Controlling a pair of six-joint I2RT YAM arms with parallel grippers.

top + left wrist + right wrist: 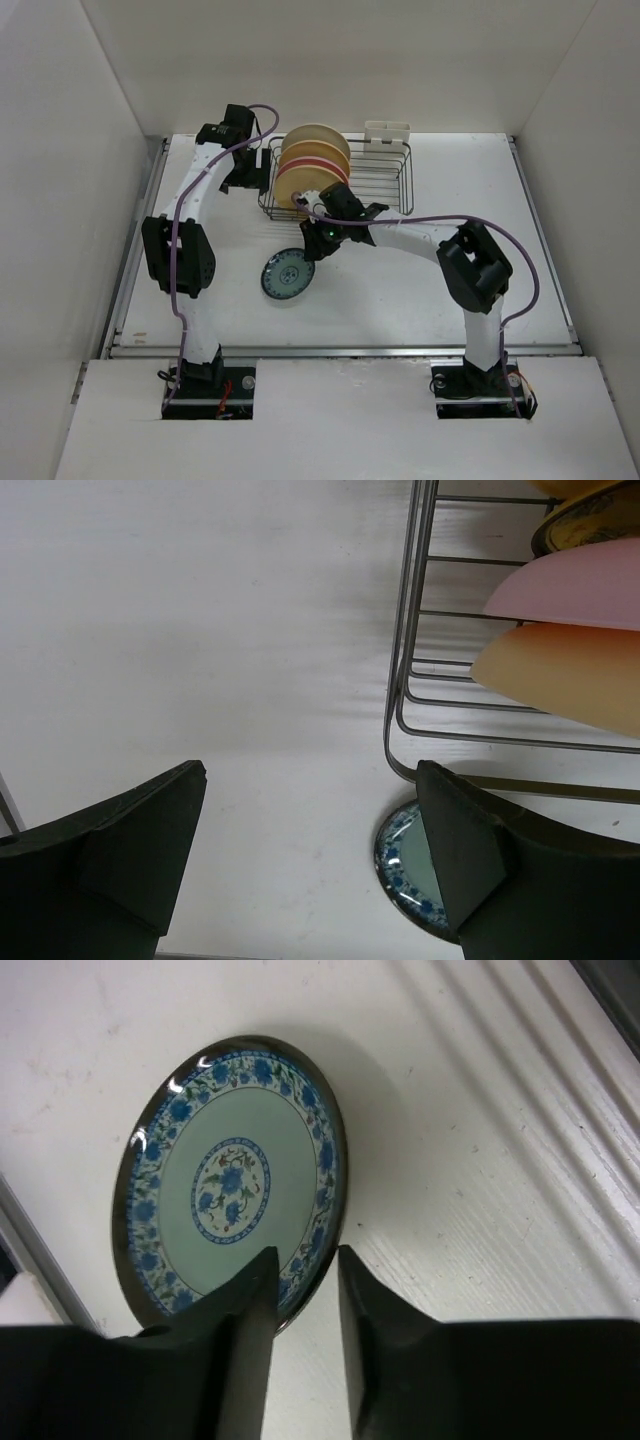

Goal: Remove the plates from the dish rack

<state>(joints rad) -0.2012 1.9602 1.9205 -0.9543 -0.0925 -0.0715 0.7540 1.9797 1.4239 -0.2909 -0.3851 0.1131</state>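
The white table (pixel 450 290) takes up most of what I see, and the black wire dish rack (pixel 392 185) sits toward its far side, with a small white holder (pixel 388 131) clipped to its back edge. Four big plates stand on edge in the rack's left half. The peach-yellow plate (pixel 292 185) is nearest, the pink plate (pixel 318 163) is behind it and the cream plate (pixel 318 138) is at the back. The left wrist view also shows a dark patterned plate (pixel 590 525) tucked in behind the pink one.

A small teal plate (pixel 287 273) with blue flowers is already out and is tilted, with one edge off the table, just in front of the rack's near left corner.

The right end effector (pixel 306 1255) hangs just over that plate's rim. Its jaws are a narrow slit apart with the rim between them. The left end effector (pixel 310 772) waits beside the rack's left end, spread wide and empty.

These plates look rigid, glossy and breakable. I would guess the big ones are fairly heavy for such slim fingers. Their faces are too slick to grip, so the exposed upper rim is the place to pinch. From there a plate should be lifted straight up between the prongs, so it doesn't knock its neighbours.
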